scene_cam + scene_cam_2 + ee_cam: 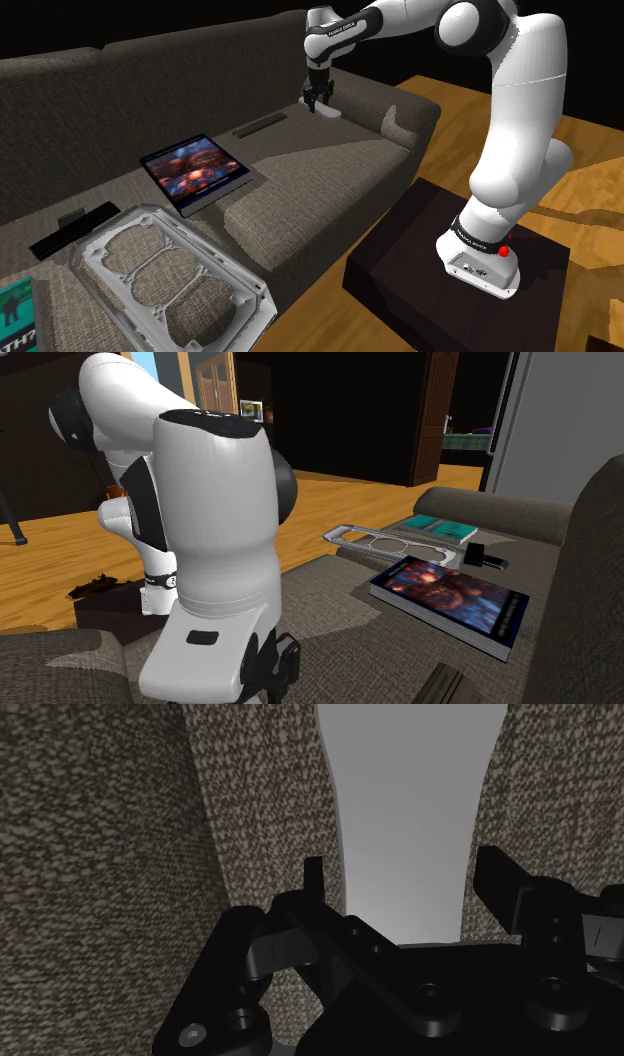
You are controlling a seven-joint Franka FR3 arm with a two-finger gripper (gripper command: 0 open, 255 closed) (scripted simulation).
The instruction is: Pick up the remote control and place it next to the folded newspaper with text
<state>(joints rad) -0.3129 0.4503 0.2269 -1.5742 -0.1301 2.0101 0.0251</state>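
Note:
My black gripper (318, 100) hangs low over the grey sofa's seat (300, 180), near the end by the armrest. Just under it lies a small pale grey-white thing (331, 112), plainly drawn. In the wrist view the two fingers (314, 882) stand apart, and the pale thing (405, 824) lies beyond them in the gap, with sofa fabric on both sides. It does not look clasped. A dark flat remote-like bar (262, 125) lies by the backrest, apart from the gripper; it also appears as the dark bar (445, 687).
A picture-covered book (195, 170) lies mid-seat. Farther along are a grey cut-out tray (170, 275), a second dark gadget (75, 228) and a teal book (15, 315). The armrest (405, 125) rises beside the gripper. The dark stand (450, 270) sits on the wooden floor.

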